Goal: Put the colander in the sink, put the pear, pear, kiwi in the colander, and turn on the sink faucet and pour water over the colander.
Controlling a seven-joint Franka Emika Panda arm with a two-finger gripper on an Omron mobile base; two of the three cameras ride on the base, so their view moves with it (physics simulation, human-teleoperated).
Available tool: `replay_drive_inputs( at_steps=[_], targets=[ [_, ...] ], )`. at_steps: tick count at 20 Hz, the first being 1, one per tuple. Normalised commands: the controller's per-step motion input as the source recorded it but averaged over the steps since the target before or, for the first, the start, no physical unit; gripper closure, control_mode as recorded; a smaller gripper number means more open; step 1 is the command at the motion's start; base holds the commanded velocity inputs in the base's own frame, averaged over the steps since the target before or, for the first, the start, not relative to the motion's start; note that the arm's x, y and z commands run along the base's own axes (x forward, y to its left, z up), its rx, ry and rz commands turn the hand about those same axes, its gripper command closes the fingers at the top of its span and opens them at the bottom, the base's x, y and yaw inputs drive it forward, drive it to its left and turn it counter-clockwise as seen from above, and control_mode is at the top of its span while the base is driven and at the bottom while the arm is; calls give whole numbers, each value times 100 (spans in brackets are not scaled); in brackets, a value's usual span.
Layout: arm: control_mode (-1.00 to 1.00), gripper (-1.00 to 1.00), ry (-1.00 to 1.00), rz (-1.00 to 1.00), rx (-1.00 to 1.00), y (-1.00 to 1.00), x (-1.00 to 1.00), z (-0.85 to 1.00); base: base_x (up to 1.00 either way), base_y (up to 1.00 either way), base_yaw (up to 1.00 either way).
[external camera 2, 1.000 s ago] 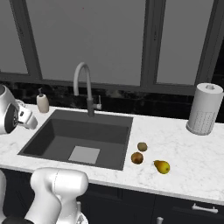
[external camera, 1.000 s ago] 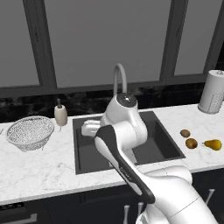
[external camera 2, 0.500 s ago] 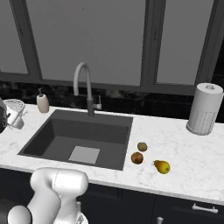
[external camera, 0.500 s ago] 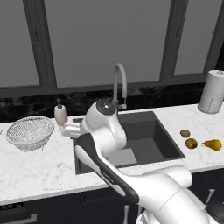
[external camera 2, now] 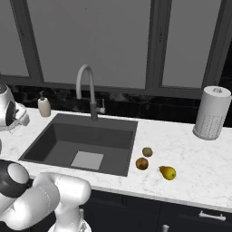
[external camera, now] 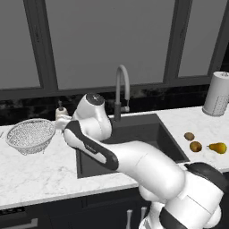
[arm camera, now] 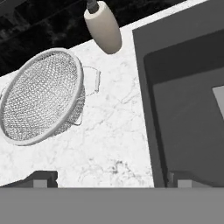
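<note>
Seen along the hand: two dark fingertips [arm camera: 43, 178] set wide apart at the near edge, jaws open and holding nothing, hovering over bare marble counter [arm camera: 113, 144] beside the sink's left rim. Just beyond them, colander [arm camera: 41, 96] sitting upright on the counter, tilted in this view, one small wire handle facing the sink [arm camera: 183, 100]. Further on, beige soap dispenser [arm camera: 103, 26] by the dark backsplash. From the left base camera, colander [external camera: 30, 135] left of the basin, arm stretched toward it, soap dispenser [external camera: 60, 112] partly hidden behind the arm. Sink [external camera 2: 81, 145] holding nothing but its pale square floor patch. Right of the basin, near the counter's front: yellow pear [external camera 2: 167, 172], rounder brownish-golden fruit [external camera 2: 142, 163], duller brown kiwi [external camera 2: 147, 152] slightly behind, all close together. Behind the basin, grey gooseneck faucet [external camera 2: 88, 90]. Far right, paper towel roll [external camera 2: 209, 112].
</note>
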Motion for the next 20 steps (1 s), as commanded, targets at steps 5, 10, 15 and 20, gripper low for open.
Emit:
replay_drive_inputs(
  at_steps=[5, 10, 15, 20],
  targets=[
    [-100, -100, 20, -4, -1, 65, 39, 0, 0, 0, 0],
    [-100, -100, 22, -5, -8, 47, 26, -22, 0, 0, 0],
    [-100, -100, 20, -15, -8, 28, 2, -40, 0, 0, 0],
    [-100, -100, 2, -16, -7, 41, 24, -17, 0, 0, 0]
  ],
)
